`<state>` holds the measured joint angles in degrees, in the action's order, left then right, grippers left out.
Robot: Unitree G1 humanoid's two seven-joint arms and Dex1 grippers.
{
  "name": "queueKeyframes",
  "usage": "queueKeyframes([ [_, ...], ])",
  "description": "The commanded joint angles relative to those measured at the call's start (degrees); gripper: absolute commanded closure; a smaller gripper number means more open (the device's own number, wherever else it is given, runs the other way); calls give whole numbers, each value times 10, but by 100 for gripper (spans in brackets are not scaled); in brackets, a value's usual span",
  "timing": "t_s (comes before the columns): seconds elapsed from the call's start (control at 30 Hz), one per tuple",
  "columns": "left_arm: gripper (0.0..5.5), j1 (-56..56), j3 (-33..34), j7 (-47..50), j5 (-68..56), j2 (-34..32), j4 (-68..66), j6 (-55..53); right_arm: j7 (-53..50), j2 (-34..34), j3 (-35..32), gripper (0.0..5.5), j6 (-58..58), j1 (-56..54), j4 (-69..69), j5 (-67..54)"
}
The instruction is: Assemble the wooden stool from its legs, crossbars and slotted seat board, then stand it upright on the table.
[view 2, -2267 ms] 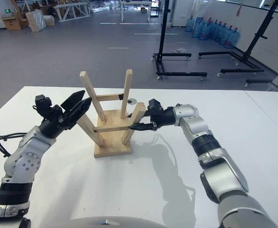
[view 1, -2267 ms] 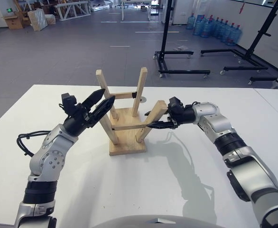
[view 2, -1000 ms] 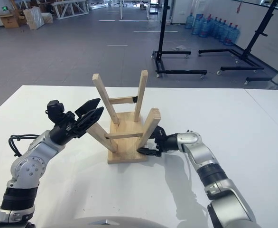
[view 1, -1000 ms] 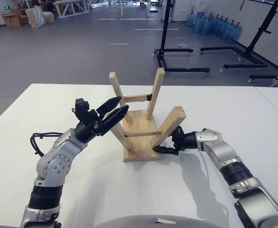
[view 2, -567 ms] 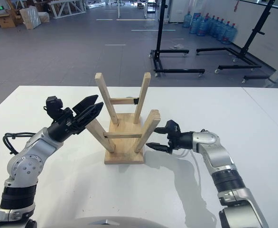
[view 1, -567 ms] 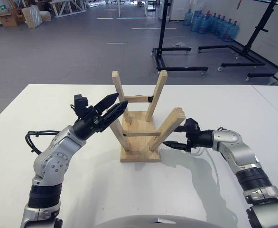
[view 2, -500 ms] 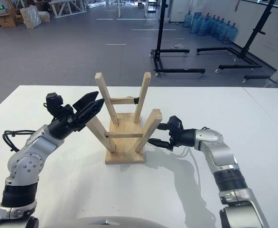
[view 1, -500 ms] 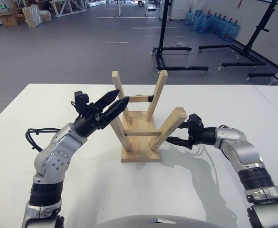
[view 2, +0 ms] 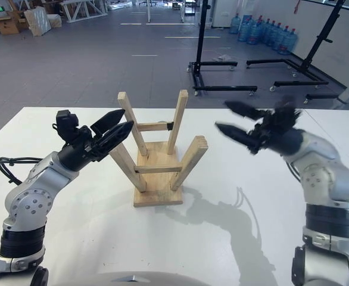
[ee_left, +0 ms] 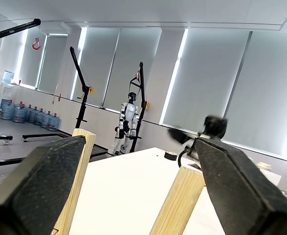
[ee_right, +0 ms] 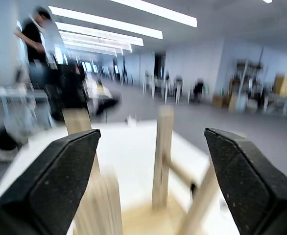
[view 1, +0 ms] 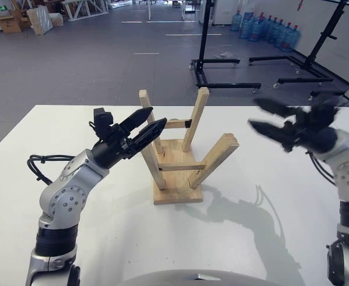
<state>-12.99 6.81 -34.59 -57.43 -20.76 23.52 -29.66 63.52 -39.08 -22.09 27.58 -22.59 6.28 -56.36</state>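
Stool (view 1: 177,167) inverted on table (view 1: 133,238); right fingers (view 1: 265,129) seemingly spread.

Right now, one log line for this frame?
stool upside down on table | left claw open, at near-left leg | right claw open, raised, clear of stool | upright: not yet

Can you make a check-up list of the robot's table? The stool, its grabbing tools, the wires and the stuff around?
Surface: white table.
Job's things: wooden stool put together, upside down on its seat board, legs pointing up; not stood upright yet.
Clutter: small dark round thing on the table.
Tools: left tool open, by the front leg; right tool open, up in the air right of the stool, touching nothing.
Cables: black cable looped beside the left arm.
Surroundings: big hall, black wheeled stands, blue water bottles.
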Motion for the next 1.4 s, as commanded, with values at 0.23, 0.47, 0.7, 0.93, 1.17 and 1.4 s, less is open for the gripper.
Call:
queueKeyframes([
  [0.23,142,-31,22,5,-36,5,24,-3,-95,61,20,159,31,-120,58,-98],
  [0.47,142,2,-48,14,20,31,-71,-25,-42,73,205,159,15,-25,43,57],
  [0.7,142,37,-97,-16,100,15,-147,-9,-21,94,301,159,-19,59,2,134],
  [0.93,142,-29,-23,27,53,20,-102,16,-50,113,264,159,-7,29,-7,84],
  [1.17,142,-58,32,73,43,11,-50,16,-141,122,140,159,24,-26,79,-57],
  [1.4,142,-23,49,66,35,1,-26,1,-156,84,49,159,34,-66,65,-101],
])
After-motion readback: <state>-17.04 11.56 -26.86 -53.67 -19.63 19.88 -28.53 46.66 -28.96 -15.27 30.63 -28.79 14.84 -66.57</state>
